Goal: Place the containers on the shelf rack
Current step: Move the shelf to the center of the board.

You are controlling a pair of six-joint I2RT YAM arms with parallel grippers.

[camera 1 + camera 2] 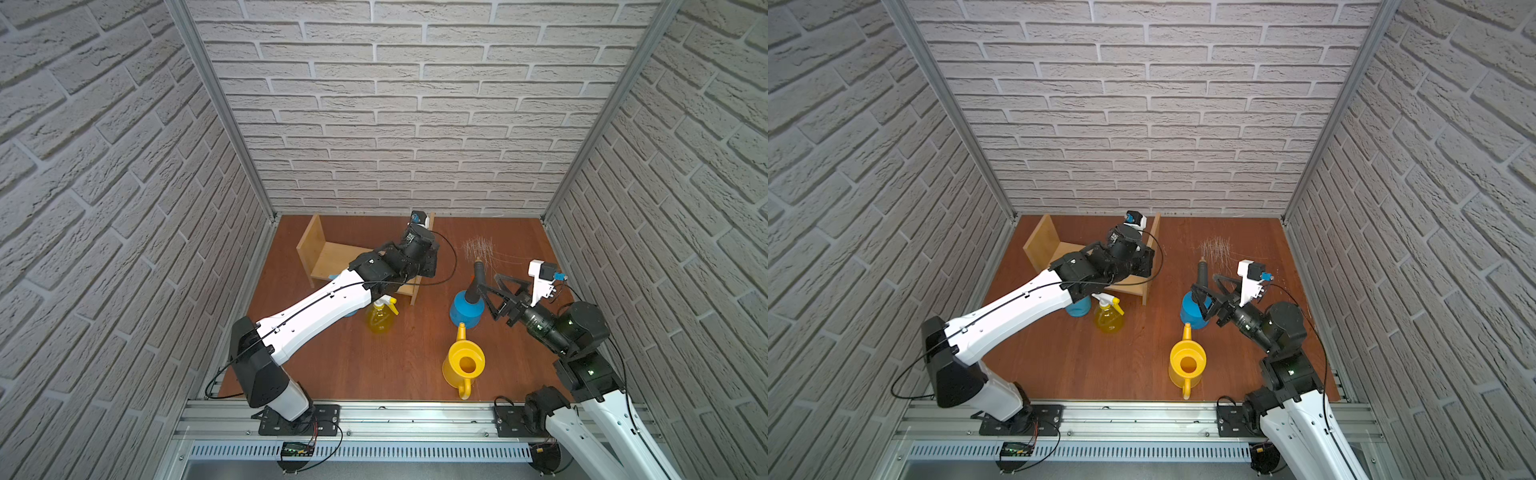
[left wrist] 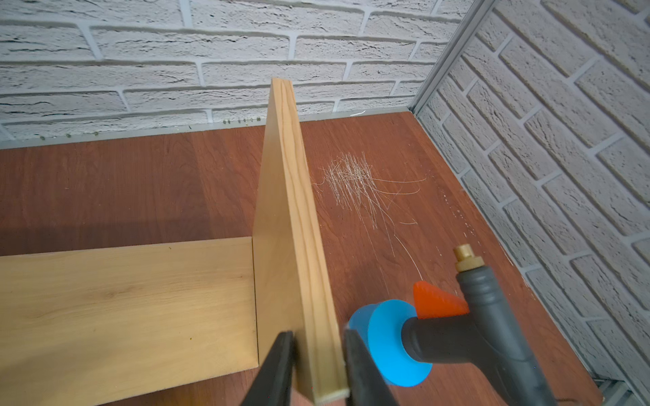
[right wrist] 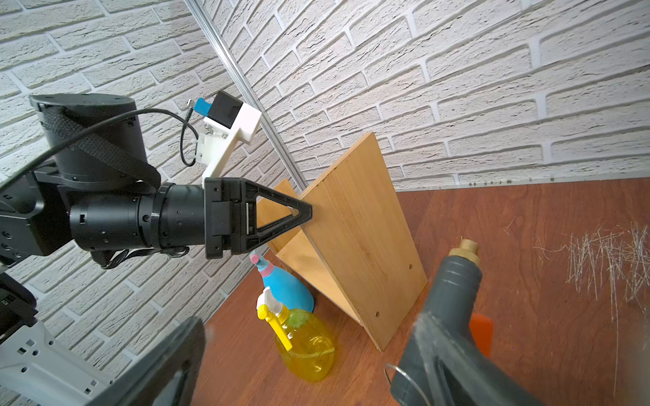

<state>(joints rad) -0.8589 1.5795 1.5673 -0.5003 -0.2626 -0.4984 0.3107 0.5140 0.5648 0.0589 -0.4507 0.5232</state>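
**Q:** What encloses the space around you?

**A:** (a) The back wall [image 1: 407, 124] facing me is a white brick pattern. The side walls on my left [image 1: 104, 208] and right [image 1: 685, 199] are the same. An aluminium corner post [image 1: 220, 104] marks each join.

**Q:** And the floor of it?

**A:** (b) The table top [image 1: 374, 365] is reddish-brown wood grain. (c) A patch of fine pale scratches [image 1: 478, 248] lies toward the back on my right half. It shows in both top views [image 1: 1214, 249] and both wrist views [image 2: 351, 179] [image 3: 605, 256], and thin curved lines trail from it.

**Q:** And the near edge?

**A:** (d) An aluminium rail [image 1: 415, 415] runs along it. In front of that is a slotted grey duct [image 1: 415, 452], which carries a small green-faced board [image 1: 296, 449] with red and black wires.
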